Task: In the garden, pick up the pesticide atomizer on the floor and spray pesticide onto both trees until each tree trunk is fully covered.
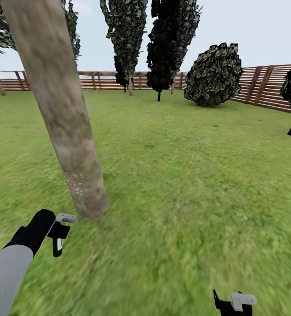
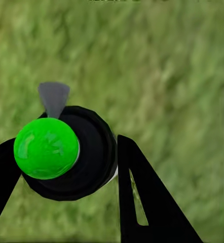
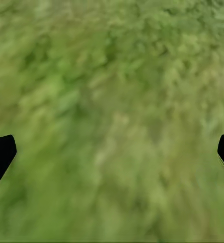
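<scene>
The left end effector (image 2: 66, 167) grips the atomizer (image 2: 66, 154) near the tree trunk (image 1: 62, 109), the right end effector (image 3: 112, 152) gapes wide; a badly aimed nozzle could leave the upper bark unsprayed.

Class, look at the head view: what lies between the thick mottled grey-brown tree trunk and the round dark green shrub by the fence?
Green grass lawn, with tall dark conifers further back, between trunk and shrub.

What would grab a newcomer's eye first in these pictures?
The thick, mottled tree trunk leaning across the left of the head view, with pale specks near its base. Next, the bright green ball-topped atomizer between the left gripper's jaws, over grass. Beyond, dark conifers stand before the slatted fence.
</scene>
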